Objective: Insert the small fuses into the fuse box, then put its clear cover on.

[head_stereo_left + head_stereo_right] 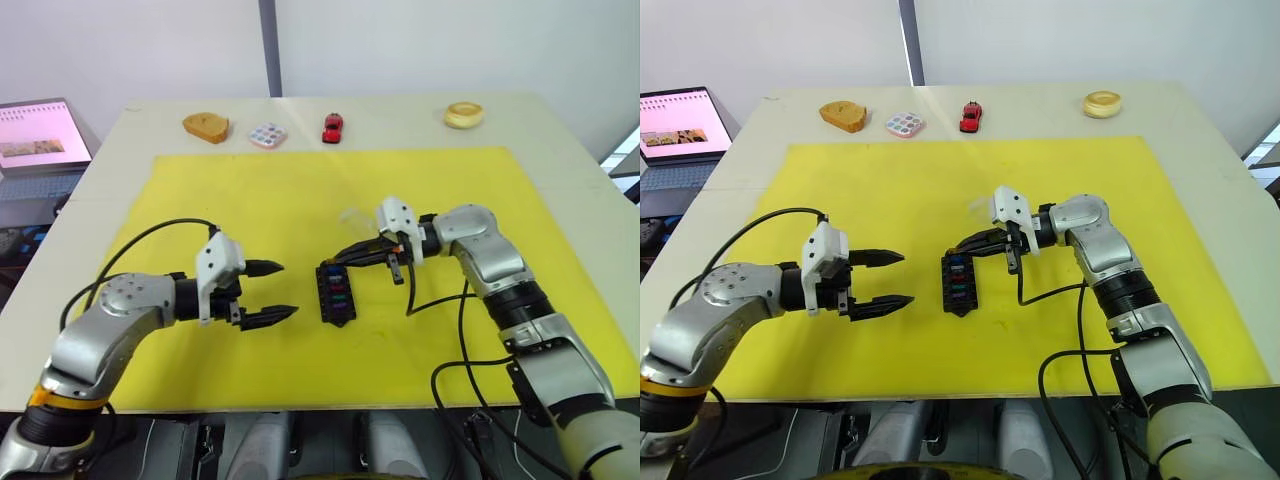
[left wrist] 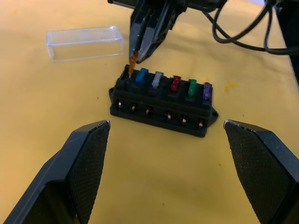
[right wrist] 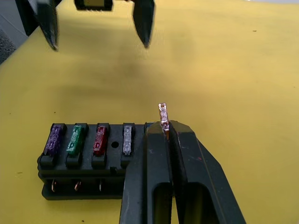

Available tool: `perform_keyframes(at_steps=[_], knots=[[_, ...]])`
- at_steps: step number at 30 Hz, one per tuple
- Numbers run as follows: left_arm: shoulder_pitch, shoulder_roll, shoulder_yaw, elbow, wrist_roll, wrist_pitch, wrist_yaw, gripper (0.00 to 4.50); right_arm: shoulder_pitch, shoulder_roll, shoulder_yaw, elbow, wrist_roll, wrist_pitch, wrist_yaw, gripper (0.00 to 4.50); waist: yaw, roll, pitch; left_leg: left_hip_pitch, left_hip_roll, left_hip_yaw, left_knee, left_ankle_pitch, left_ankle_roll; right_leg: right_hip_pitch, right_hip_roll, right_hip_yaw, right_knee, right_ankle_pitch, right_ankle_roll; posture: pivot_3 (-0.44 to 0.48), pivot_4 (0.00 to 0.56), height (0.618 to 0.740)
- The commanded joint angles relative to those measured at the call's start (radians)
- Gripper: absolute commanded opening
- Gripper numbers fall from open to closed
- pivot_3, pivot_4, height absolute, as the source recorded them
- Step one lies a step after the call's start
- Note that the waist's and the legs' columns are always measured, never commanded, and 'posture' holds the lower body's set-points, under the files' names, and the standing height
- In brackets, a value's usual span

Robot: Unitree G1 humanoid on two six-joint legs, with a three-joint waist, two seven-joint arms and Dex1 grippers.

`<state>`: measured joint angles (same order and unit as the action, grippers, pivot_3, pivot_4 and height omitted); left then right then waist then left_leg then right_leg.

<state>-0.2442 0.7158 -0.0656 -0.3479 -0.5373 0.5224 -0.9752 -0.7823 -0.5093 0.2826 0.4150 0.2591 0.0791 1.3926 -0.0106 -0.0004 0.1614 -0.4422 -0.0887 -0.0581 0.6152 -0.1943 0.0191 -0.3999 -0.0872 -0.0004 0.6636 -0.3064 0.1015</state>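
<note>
Right hand (image 2: 145,44): clenched on amber fuse (image 2: 132,62), held upright over fuse box (image 2: 161,105) end slot for insertion. Left hand (image 1: 268,291): released, waiting beside box.

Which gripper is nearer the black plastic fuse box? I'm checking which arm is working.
Right. The right gripper is over the black plastic fuse box's far end, pinching an amber fuse; the left gripper waits open beside it.

Yellow mat (image 1: 300,190) covers most of the pale desk (image 1: 560,150). Along the desk's far edge, beyond the mat: tan slice of bread, white tile with coloured dots (image 1: 267,134), red toy car (image 1: 332,127), round pale-yellow object (image 1: 464,115). Open laptop (image 1: 35,135) off the desk's left side.
</note>
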Motion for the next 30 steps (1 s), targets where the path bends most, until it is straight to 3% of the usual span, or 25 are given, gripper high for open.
perform_keyframes(at_steps=[1,30], knots=[[-0.039,-0.02,-0.025,0.032,0.034,-0.047,-0.023,4.09,-0.027,0.007,-0.029,-0.005,-0.008,-0.01,-0.006,0.0,-0.001,0.0,0.0,0.0,0.0,0.0,0.0,0.0,0.0,0.0,0.0,0.0,0.0,0.0,0.0,0.0,0.15,0.74],[-0.042,-0.074,-0.048,0.067,0.074,-0.072,-0.038,4.09,0.015,-0.001,0.006,-0.025,-0.104,0.027,0.013,0.0,-0.001,0.0,0.0,0.0,0.0,0.0,0.001,0.0,0.0,0.001,0.0,0.0,0.001,0.0,0.0,0.0,0.15,0.74]])
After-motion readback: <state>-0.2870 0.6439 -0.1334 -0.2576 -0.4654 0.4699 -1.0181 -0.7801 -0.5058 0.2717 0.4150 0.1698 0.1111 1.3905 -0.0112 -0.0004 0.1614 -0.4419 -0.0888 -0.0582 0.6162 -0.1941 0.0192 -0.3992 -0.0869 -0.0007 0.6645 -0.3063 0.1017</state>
